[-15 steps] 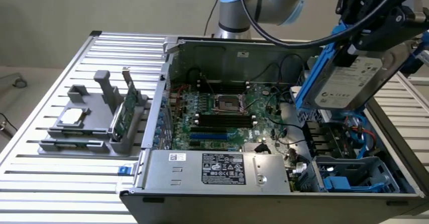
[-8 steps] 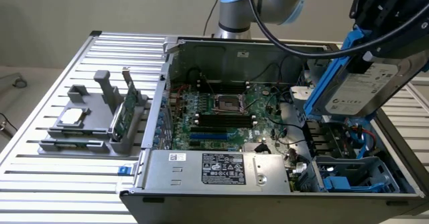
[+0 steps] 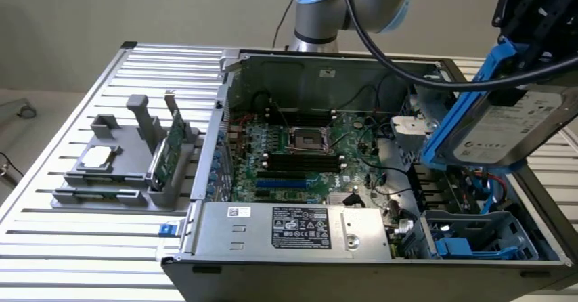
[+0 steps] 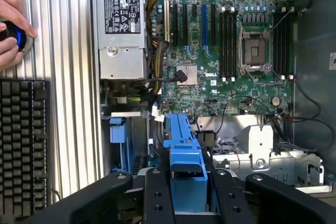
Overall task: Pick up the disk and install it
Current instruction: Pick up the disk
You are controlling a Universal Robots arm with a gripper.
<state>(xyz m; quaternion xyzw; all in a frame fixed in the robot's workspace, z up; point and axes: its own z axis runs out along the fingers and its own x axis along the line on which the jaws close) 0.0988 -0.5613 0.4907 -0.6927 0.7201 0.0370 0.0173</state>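
Colours I am seeing
I am watching the disk (image 3: 519, 127) showing silver-grey with a bright blue frame, the motherboard (image 3: 352, 143) reading green, the keyboard (image 4: 21, 145) black, and the table (image 3: 54, 248) running in ribbed silver stripes.

Open computer case (image 3: 361, 278) on slatted table (image 3: 81, 248); motherboard (image 3: 307, 156), power supply (image 3: 289, 227) inside; keyboard (image 4: 21, 145) nearby.

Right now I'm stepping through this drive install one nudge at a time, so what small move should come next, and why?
Probably lower the disk a little toward the blue drive bay. The hand grips it by its blue carrier, and it hangs tilted above the open case, not yet down at that bay in the exterior view's lower right.
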